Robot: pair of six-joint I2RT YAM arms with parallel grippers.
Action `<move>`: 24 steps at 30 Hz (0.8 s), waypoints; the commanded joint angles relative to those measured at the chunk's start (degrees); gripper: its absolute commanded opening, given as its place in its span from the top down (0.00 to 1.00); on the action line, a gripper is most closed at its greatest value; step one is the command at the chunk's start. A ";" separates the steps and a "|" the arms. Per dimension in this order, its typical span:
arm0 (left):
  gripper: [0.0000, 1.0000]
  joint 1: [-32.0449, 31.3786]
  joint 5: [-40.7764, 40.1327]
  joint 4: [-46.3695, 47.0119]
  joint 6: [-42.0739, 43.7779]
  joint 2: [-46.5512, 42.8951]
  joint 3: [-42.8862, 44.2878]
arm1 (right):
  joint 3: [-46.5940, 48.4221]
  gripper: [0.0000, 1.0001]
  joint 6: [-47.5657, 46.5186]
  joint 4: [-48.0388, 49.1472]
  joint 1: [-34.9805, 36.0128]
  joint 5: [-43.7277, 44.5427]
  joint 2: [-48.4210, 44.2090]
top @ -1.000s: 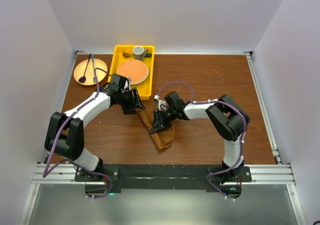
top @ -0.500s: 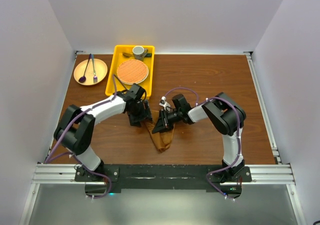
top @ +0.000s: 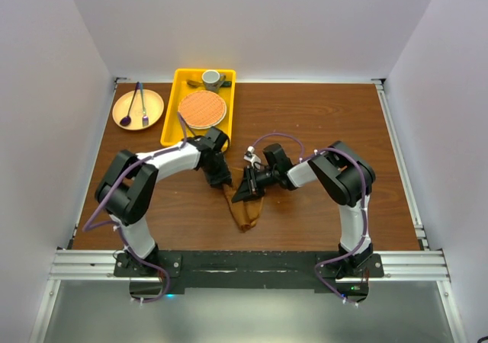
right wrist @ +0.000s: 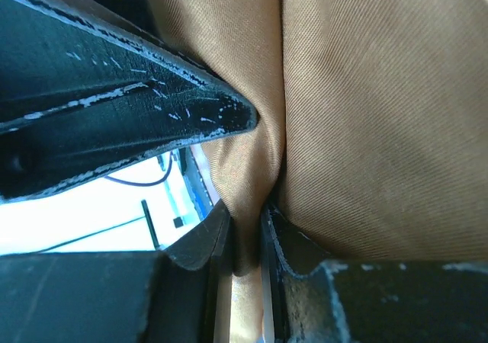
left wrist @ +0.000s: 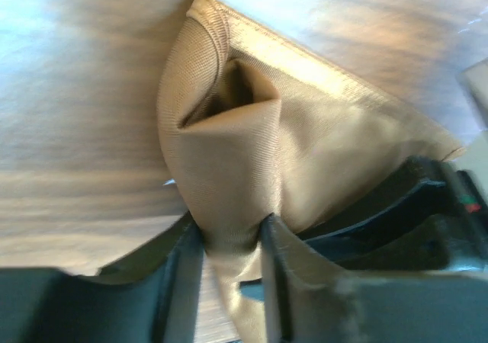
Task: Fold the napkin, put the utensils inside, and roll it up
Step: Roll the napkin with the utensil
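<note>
The rust-brown napkin point(top: 244, 209) lies bunched in a narrow heap on the table between the two arms. My left gripper point(top: 222, 180) is at its upper left corner. In the left wrist view, the left gripper point(left wrist: 232, 244) is shut on a rolled fold of the napkin point(left wrist: 229, 152). My right gripper point(top: 247, 190) meets the cloth from the right. Its jaws point(right wrist: 245, 236) are pinched on a ridge of the napkin point(right wrist: 381, 114), and the left arm's dark finger point(right wrist: 114, 107) is close by. The utensils are in plain view.
A yellow tray point(top: 171, 122) at the back left holds a round orange woven mat point(top: 202, 108) and a grey cup point(top: 211, 78). Left of it, a tan plate point(top: 152, 103) carries a purple spoon point(top: 126, 118) and a dark fork point(top: 143, 108). White walls enclose the table.
My left gripper has swung from beside the tray down to the napkin's top corner and closed on a fold. The right gripper has stayed on the cloth and tightened slightly.
</note>
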 commanded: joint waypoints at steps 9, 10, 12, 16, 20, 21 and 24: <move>1.00 0.61 -1.22 -6.58 3.30 8.80 8.83 | 6.32 0.47 -20.68 -27.76 0.92 11.79 -10.97; 1.00 0.53 -0.60 -7.81 3.30 10.29 9.62 | 6.86 0.44 -22.11 -29.53 1.97 15.99 -12.30; 1.00 0.44 1.86 -10.71 2.95 12.40 11.47 | 7.83 0.36 -25.71 -33.40 4.51 20.93 -16.33; 1.00 0.17 4.24 -12.04 2.95 14.25 14.18 | 8.62 0.29 -29.50 -37.35 10.32 34.20 -19.69; 1.00 0.08 3.97 -14.94 3.30 15.66 16.48 | 11.34 0.29 -32.50 -41.05 17.26 53.51 -19.87; 1.00 0.09 3.89 -15.38 3.30 15.92 16.83 | 11.87 0.29 -32.59 -41.75 19.28 57.04 -19.61; 1.00 0.00 3.97 -16.08 3.13 16.01 17.10 | 13.62 0.29 -32.85 -44.31 22.18 67.14 -18.99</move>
